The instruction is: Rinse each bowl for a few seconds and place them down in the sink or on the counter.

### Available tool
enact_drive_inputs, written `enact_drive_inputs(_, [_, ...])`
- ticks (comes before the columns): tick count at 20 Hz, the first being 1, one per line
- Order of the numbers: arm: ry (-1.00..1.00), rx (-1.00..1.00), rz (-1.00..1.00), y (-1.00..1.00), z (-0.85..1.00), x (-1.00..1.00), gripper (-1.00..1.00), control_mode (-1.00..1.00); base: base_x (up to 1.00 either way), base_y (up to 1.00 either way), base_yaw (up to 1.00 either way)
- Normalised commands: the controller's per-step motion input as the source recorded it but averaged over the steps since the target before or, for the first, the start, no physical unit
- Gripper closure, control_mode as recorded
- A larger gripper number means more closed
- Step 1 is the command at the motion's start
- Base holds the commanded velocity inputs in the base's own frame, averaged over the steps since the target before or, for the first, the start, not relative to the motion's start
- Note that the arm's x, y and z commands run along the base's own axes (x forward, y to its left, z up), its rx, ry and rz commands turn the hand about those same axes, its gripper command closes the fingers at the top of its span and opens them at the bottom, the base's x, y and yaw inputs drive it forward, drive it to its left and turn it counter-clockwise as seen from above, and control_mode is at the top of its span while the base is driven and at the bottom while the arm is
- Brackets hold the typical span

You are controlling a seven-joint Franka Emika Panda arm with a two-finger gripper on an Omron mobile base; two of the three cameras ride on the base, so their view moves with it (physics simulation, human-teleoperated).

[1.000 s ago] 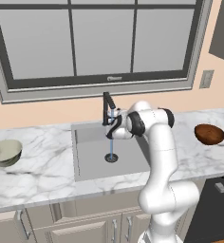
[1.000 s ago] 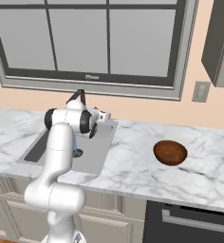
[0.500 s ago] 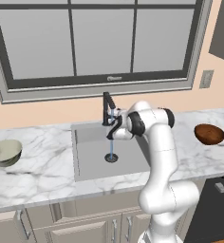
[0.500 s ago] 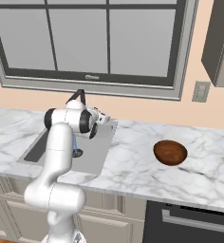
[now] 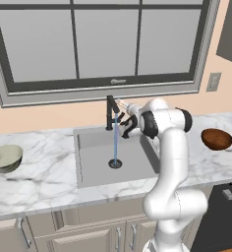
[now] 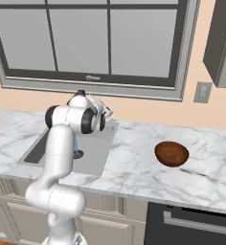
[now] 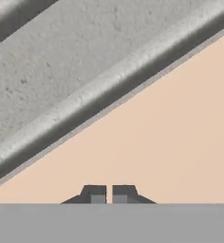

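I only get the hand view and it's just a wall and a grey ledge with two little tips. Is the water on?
Observer: Yes. A thin blue stream runs from the black faucet down to the drain in the sink.
Operator: Where are the bowls?
Observer: Both sit on the counter: the pale bowl far left of the sink, the brown bowl to its right.
Operator: Is the hand holding one?
Observer: No. The gripper is shut on nothing, up beside the faucet's top.
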Motion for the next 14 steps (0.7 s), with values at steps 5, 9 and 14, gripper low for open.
enact_drive_inputs(5, [0.04, 0.19, 0.00, -0.36, 0.70, -0.21, 1.00, -1.00, 0.00, 0.00, 0.00])
enact_drive_inputs(9, [0.08, 0.17, -0.05, -0.21, 0.62, -0.49, 1.00, -1.00, 0.00, 0.00, 0.00])
enact_drive_inputs(14, [0.15, 0.14, -0.09, -0.19, 0.64, -0.58, 1.00, -1.00, 0.00, 0.00, 0.00])
